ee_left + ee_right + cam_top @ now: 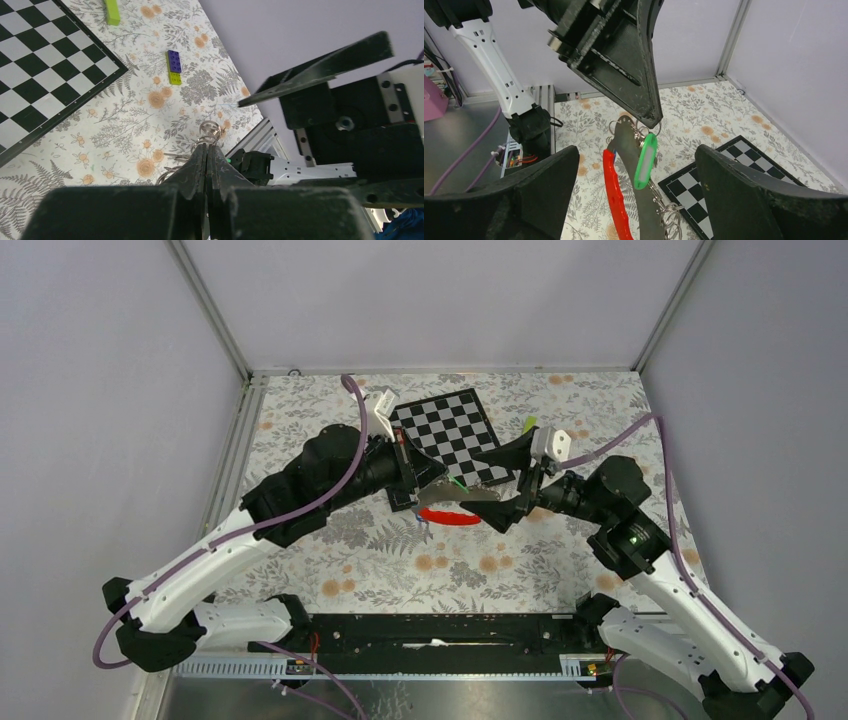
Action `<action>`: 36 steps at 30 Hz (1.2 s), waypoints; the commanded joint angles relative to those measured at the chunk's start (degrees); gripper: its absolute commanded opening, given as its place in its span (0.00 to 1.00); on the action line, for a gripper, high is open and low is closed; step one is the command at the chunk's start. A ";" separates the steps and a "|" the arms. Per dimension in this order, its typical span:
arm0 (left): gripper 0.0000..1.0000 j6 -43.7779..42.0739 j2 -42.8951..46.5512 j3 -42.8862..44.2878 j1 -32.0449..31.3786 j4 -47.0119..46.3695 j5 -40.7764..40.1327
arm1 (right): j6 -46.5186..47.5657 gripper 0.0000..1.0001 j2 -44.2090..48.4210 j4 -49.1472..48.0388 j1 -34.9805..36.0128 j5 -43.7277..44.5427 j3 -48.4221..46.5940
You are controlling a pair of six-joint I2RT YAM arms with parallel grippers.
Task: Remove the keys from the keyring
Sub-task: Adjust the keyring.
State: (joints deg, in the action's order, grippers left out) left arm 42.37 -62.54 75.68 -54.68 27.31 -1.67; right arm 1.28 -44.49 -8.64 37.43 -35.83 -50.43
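Arms are meeting over the middle of the flowered table (380,560) in the top view. We are seeing the left gripper (418,488) reaching in from the left, just in front of the chessboard (450,430). The right gripper (485,490) is facing it with its fingers spread wide. Between them a red strap (450,517) is showing just below a grey flat piece (470,496).

From the left wrist, we are looking along two fingers (197,165) pressed together. They are pinching the keyring (210,131), whose wire coil is sticking out past their tips, above the table. One black finger of the right gripper is slanting across the upper right. Farther off, a lime block (112,11) and a purple-and-yellow block (174,67) are lying beside the chessboard, apart from each other.

From the right wrist, we are seeing the left gripper pointing down from the top, with the keyring hanging from its tip in the air. It is hanging between the right gripper's two wide-set fingers (509,200), with a gap showing on each side. The red strap, a green tag (645,160) with a white middle, the grey piece and a chain of small rings (666,212) are dangling from it. We cannot tell which of these pieces are keys.
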 commanded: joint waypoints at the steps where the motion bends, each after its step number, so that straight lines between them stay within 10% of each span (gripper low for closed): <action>1: 0.00 0.86 0.27 3.68 -1.03 -4.72 -1.93 | 4.45 0.89 -1.67 -0.76 0.14 -3.16 -2.92; 12: 0.00 0.08 -0.54 3.91 -1.93 -6.84 1.41 | 4.74 0.69 -3.87 0.73 0.25 -6.36 -2.58; 26: 0.00 -0.09 -0.33 3.92 -2.55 -7.27 3.69 | 4.78 0.19 -4.72 1.22 0.30 -5.48 -2.21; 36: 0.00 -0.01 0.52 3.18 -2.70 -7.27 3.25 | 3.74 0.07 -3.34 1.80 0.30 -5.30 -1.80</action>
State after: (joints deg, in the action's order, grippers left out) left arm 42.50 -63.75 76.82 -57.17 25.52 1.56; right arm 5.58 -49.28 -5.93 37.47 -40.99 -50.81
